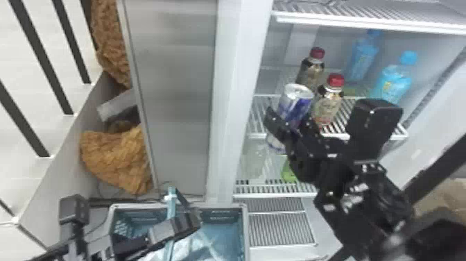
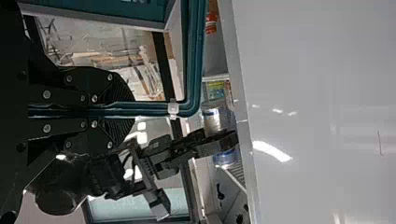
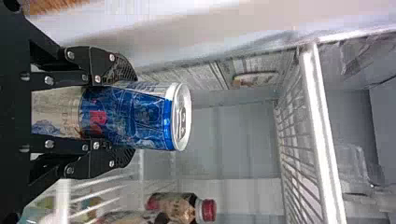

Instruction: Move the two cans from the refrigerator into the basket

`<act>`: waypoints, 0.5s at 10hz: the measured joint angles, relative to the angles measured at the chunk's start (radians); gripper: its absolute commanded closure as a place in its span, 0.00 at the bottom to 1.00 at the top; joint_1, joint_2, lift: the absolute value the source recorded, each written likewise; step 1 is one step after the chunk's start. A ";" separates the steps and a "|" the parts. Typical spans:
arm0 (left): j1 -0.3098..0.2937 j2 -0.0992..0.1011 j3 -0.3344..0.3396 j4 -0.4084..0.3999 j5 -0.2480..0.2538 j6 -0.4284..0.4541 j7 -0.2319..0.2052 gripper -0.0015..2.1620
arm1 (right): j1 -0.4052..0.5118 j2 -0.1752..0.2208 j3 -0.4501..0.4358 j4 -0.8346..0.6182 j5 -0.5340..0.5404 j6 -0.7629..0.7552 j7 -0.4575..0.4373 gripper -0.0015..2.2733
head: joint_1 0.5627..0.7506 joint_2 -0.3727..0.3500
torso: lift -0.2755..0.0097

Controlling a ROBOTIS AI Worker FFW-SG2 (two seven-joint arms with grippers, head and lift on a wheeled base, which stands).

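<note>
Steady the basket (image 1: 245, 229) by the handle (image 2: 156, 108) pinched in the left hand (image 2: 125, 109). Draw the can (image 1: 296, 102), pinched in the right hand (image 3: 130, 115) beside the wire shelf (image 1: 258, 116), slowly out of the refrigerator (image 1: 239, 86), clear of the nearest red-capped bottle (image 1: 327, 104) at three o'clock. Then swing toward seven o'clock, lower past the rim, and spread only after touching down

Left gripper (image 1: 189, 215), jaws closed on teal basket handle (image 2: 152, 108), can (image 2: 215, 120) in right gripper (image 1: 288, 116)
</note>
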 measured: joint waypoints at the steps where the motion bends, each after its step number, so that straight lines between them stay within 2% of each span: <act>1: 0.000 -0.001 0.000 0.000 0.000 0.000 0.000 0.55 | 0.042 -0.009 0.001 -0.049 -0.026 0.022 0.001 0.53 | 0.70 0.34 | 0.86; 5: -0.001 -0.002 -0.001 0.000 0.000 0.000 0.000 0.55 | 0.168 -0.024 0.044 -0.150 -0.119 0.132 0.021 0.53 | 0.70 0.43 | 0.86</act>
